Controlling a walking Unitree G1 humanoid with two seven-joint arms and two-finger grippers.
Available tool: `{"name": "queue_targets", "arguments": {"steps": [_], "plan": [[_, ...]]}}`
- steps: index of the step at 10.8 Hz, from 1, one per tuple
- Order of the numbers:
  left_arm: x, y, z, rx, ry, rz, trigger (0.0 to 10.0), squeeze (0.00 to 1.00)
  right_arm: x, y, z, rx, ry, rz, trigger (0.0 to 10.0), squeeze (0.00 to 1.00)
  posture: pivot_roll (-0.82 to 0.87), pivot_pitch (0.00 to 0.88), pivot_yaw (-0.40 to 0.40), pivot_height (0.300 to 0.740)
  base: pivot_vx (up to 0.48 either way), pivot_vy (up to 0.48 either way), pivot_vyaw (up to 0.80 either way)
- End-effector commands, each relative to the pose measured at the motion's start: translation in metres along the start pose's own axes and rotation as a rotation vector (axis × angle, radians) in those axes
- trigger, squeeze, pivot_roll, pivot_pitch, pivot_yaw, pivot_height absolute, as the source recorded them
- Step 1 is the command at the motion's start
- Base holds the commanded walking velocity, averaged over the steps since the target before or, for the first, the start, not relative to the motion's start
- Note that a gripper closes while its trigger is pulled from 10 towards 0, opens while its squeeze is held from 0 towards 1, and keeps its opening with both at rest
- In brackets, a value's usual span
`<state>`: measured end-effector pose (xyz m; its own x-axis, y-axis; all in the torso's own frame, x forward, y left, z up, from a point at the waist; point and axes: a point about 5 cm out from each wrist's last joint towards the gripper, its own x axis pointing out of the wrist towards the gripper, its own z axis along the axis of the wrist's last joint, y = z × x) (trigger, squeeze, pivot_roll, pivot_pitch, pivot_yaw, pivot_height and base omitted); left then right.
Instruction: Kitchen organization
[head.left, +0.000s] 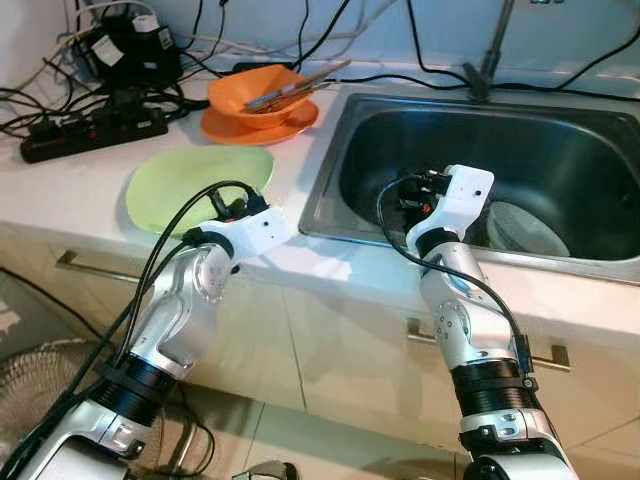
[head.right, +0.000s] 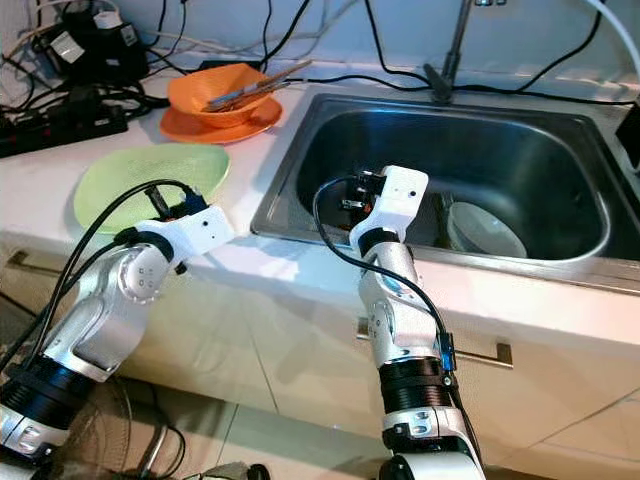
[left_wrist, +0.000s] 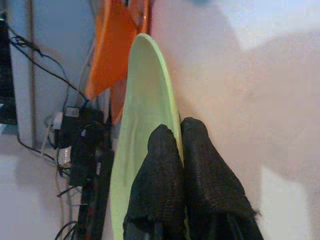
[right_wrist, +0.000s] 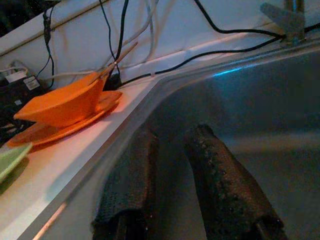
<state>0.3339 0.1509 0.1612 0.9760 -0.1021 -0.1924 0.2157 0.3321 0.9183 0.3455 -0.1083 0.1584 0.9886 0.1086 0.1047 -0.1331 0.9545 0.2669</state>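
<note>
A light green plate (head.left: 195, 185) lies flat on the white counter, left of the sink (head.left: 322, 190). My left gripper (left_wrist: 180, 131) is shut on the plate's near right rim; the rim (left_wrist: 150, 90) runs between its two black fingers. Behind it an orange bowl (head.left: 255, 92) sits on an orange plate (head.left: 262, 127), with utensils (head.left: 300, 85) lying across the bowl. My right gripper (right_wrist: 172, 137) hangs open inside the steel sink near its left wall, holding nothing. A white dish (head.left: 522, 230) lies on the sink floor to the right of that gripper.
A black power strip (head.left: 95, 135) and a tangle of cables and adapters (head.left: 125, 50) crowd the back left of the counter. The faucet base (head.left: 482, 75) stands behind the sink. Cabinet fronts with metal handles (head.left: 85, 265) lie below the counter edge.
</note>
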Motion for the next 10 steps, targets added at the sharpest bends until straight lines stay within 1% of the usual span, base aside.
{"name": "queue_targets", "arguments": {"steps": [1, 2, 3, 4, 5, 10], "plan": [[-0.001, 0.033, 0.013, 0.016, -0.059, 0.19, 4.9, 0.0, 0.004, 0.003, 0.004, -0.002, -0.009, 0.009, 10.0, 0.0, 0.06, 0.038, 0.063, 0.74, 0.0, 0.0, 0.0], [-0.001, 0.034, 0.015, 0.017, -0.069, 0.199, 10.0, 0.0, 0.004, 0.002, 0.004, -0.003, -0.009, 0.01, 10.0, 0.0, 0.07, 0.038, 0.063, 0.74, 0.0, 0.0, 0.0], [-0.002, 0.031, 0.017, 0.023, -0.081, 0.179, 10.0, 0.0, 0.005, 0.002, 0.005, -0.005, -0.009, 0.01, 10.0, 0.0, 0.07, 0.037, 0.061, 0.74, 0.0, 0.0, 0.0], [-0.003, 0.029, 0.02, 0.031, -0.099, 0.181, 10.0, 0.0, 0.005, 0.002, 0.005, -0.006, -0.009, 0.01, 10.0, 0.0, 0.07, 0.037, 0.06, 0.74, 0.0, 0.0, 0.0], [-0.003, 0.032, 0.024, 0.039, -0.125, 0.205, 10.0, 0.0, 0.005, 0.002, 0.005, -0.006, -0.009, 0.012, 10.0, 0.0, 0.07, 0.036, 0.059, 0.74, 0.0, 0.0, 0.0], [-0.003, 0.032, 0.024, 0.039, -0.125, 0.205, 10.0, 0.0, 0.005, 0.002, 0.005, -0.006, -0.009, 0.012, 10.0, 0.0, 0.07, 0.036, 0.059, 0.74, 0.0, 0.0, 0.0]]}}
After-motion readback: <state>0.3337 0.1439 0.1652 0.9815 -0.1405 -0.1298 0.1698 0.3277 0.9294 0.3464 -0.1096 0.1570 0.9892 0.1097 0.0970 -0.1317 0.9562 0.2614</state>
